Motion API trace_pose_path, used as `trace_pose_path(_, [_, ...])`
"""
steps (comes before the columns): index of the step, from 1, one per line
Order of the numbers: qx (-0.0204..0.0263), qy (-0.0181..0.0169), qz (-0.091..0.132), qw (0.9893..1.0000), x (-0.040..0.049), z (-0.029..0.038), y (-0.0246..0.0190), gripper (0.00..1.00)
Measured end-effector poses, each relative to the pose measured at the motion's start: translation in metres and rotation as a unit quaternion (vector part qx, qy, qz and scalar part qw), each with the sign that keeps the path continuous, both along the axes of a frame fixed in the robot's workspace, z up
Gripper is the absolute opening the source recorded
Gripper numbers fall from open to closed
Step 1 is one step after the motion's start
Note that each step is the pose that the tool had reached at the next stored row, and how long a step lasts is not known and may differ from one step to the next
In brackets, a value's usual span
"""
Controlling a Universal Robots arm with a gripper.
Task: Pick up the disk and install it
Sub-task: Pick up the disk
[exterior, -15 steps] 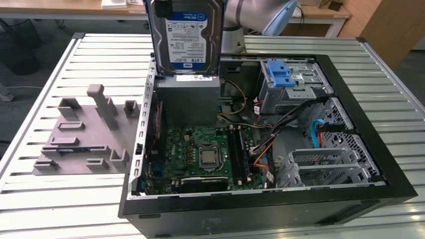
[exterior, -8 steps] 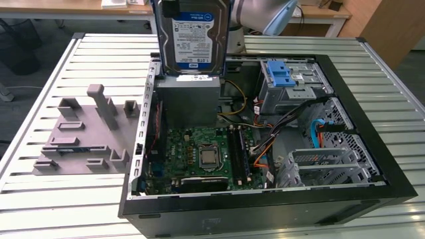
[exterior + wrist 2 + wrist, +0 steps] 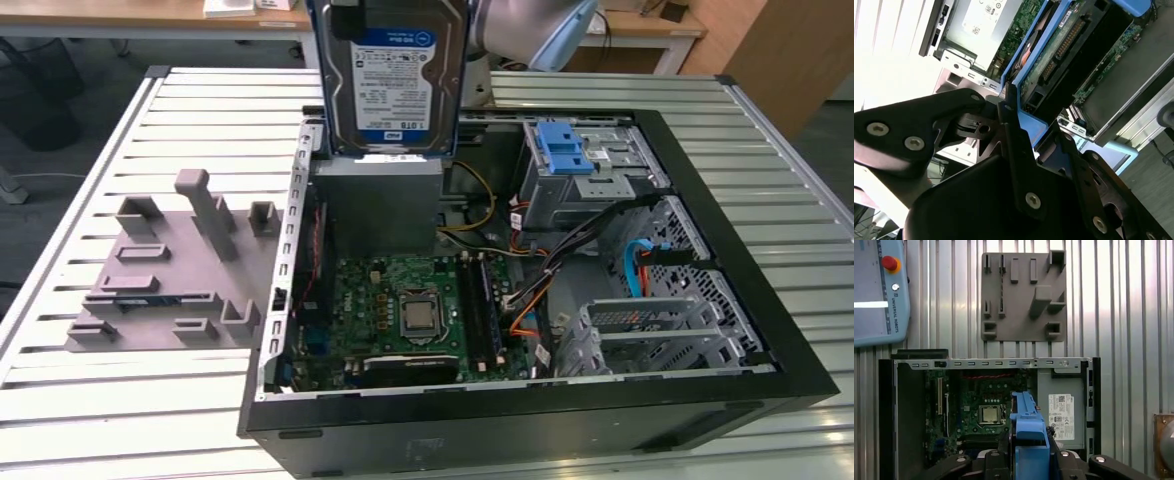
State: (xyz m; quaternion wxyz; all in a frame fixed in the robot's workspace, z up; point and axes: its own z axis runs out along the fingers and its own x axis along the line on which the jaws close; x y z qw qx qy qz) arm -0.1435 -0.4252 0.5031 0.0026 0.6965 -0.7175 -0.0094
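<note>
Item: disk (image 3: pixel 395 85), a silver hard drive in a blue carrier. It stands upright with its label facing the camera, at upper centre of the exterior view, clear of the counter (image 3: pixel 134 400) and above the open computer case (image 3: pixel 747 200), near the grey power supply (image 3: pixel 380 205). End effector (image 3: pixel 1030 452): pressed onto the carrier's edges in both wrist views, pinching the disk. Status: pick-up judged complete; installation outstanding, disk not seated in any bay. Drive cage with blue latch (image 3: pixel 561 150): toward the exterior view's right, apart from the disk. Grey fixture block (image 3: pixel 174 270): on the counter, at the exterior view's left.
</note>
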Motion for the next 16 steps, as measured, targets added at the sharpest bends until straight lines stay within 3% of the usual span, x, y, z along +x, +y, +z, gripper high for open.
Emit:
trace_pose_path(8, [0.0001, 0.0000, -0.007, 1.0000, 0.0025, -0.0027, -0.0091, 0.36])
trace_pose_path(16, [0.0001, 0.0000, -0.007, 1.0000, 0.0161, -0.0038, -0.0104, 0.36])
